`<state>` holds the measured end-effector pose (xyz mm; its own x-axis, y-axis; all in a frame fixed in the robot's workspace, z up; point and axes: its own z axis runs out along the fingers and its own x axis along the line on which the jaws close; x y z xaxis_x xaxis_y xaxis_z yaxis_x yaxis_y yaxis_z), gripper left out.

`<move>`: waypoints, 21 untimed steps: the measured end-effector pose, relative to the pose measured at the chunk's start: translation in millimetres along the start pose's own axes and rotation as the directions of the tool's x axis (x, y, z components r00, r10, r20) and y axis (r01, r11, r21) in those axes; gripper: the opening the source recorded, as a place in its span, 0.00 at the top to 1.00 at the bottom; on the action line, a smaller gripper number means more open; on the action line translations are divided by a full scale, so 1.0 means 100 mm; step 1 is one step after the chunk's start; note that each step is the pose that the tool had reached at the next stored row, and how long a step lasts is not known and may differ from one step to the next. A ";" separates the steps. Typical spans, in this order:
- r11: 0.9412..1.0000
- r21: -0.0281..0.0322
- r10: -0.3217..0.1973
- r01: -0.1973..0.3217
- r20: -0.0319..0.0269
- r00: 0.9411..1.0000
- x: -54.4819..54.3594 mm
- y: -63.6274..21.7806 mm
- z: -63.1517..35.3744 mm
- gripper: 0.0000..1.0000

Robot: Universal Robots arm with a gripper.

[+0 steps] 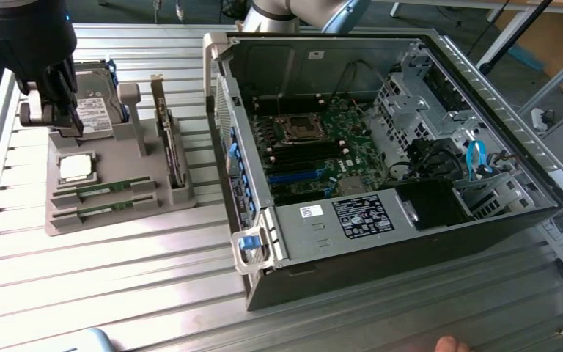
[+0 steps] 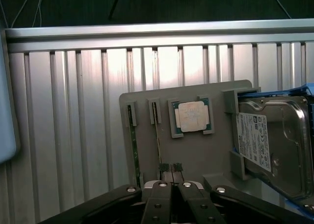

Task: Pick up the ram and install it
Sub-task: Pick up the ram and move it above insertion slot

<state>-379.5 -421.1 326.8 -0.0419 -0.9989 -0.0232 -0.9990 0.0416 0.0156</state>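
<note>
Closest to me is the ribbed metal table (image 1: 115, 293), with a person's fingertip (image 1: 448, 343) just showing at its near edge. On the exterior view's right the open computer case (image 1: 360, 249) lies on its side, with the motherboard (image 1: 321, 139) exposed inside. On the left sits a grey parts tray (image 1: 115, 224). The nearer ram stick (image 1: 100, 210) and the farther ram stick (image 1: 100, 189) both lie seated in slots at its near end, side by side. Just beyond them is the processor (image 1: 76, 167), with an expansion card (image 1: 169, 139) standing on edge beside it. A hard drive (image 1: 94, 114) is propped up at the back. The gripper (image 2: 170, 169) hangs over the tray with its fingers pressed together and nothing between them. From the wrist view its tips line up with the end of the farther ram stick (image 2: 157, 131). I can't tell whether they touch it.
</note>
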 end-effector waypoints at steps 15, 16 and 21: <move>1.000 0.000 0.000 0.000 0.000 1.000 0.00 0.000 0.002 0.76; 1.000 0.000 0.000 0.000 0.000 1.000 0.00 0.000 0.002 0.76; 1.000 0.000 0.000 0.000 0.000 1.000 0.00 0.000 0.002 0.76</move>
<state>-379.5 -421.1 326.6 -0.0419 -0.9988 -0.0234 -0.9990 0.0416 0.0154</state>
